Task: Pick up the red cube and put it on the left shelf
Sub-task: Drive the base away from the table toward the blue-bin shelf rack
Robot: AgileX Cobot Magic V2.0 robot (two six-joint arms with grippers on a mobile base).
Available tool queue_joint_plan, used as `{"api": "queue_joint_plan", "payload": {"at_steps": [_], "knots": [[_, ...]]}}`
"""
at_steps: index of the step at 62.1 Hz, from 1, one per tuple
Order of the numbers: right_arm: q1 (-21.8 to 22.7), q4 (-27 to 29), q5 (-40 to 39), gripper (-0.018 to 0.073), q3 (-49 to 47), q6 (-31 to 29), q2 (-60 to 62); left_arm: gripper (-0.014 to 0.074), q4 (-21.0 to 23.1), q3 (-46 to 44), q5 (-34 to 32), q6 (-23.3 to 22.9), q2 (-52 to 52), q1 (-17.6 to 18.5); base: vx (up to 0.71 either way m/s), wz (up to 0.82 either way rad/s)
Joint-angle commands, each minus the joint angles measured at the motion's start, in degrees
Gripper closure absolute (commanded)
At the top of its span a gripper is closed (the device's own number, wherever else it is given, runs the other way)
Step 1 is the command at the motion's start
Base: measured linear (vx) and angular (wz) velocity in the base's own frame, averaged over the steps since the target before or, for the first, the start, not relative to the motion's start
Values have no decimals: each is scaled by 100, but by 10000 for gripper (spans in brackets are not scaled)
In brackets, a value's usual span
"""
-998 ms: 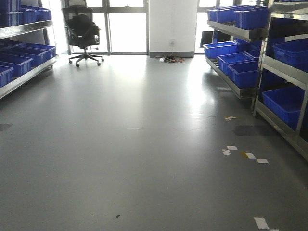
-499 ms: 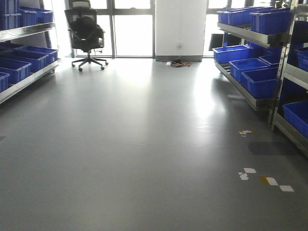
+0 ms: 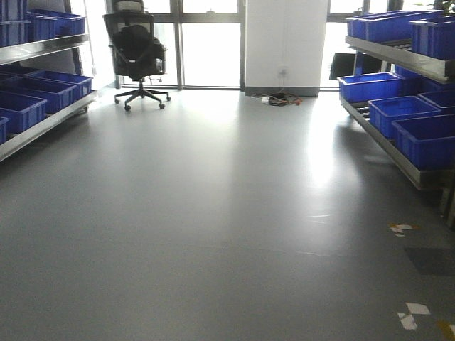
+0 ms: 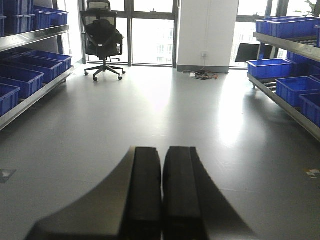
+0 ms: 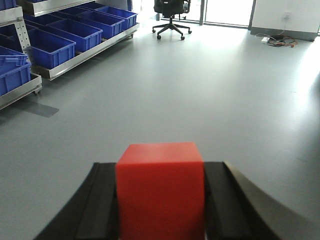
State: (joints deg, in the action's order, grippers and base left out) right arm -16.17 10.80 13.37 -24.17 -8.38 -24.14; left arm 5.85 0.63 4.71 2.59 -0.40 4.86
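Squarely clamped between the right gripper's (image 5: pixel 161 200) black pads (image 5: pixel 102 202), the red cube (image 5: pixel 160 187) hangs above bare grey floor (image 5: pixel 240 90). It looks rigid, light and smooth-faced, so its flat opposing sides seem the soundest hold. The left gripper (image 4: pixel 162 190) is pressed together, empty. The left shelf (image 5: pixel 85 57), with blue crates (image 5: pixel 52 47) on its lower tier, runs along the floor's left edge, well apart.

My front camera looks level down the room, over the floor (image 3: pixel 213 213) toward the office chair (image 3: pixel 138 53), with the left shelf (image 3: pixel 50 124) along one side. My left wrist camera sits lower, close behind my left pincer (image 4: pixel 162 155), and faces the same way, sharing chair and shelf. My right wrist camera sits tight behind my right pincer (image 5: pixel 160 167), where the red cube (image 5: pixel 160 195) fills the lower frame; it shows the same shelf and chair.
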Motion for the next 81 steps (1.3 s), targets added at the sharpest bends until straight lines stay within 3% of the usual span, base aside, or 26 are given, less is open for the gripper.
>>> {"api": "queue_joint_plan", "payload": {"at_steps": [1, 81], "knots": [[19, -41, -494, 412, -162, -18, -17, 495, 21, 136, -507, -31, -70, 31, 62, 17], [19, -41, -494, 412, -162, -18, -17, 495, 21, 136, -507, -31, -70, 31, 66, 37]]}}
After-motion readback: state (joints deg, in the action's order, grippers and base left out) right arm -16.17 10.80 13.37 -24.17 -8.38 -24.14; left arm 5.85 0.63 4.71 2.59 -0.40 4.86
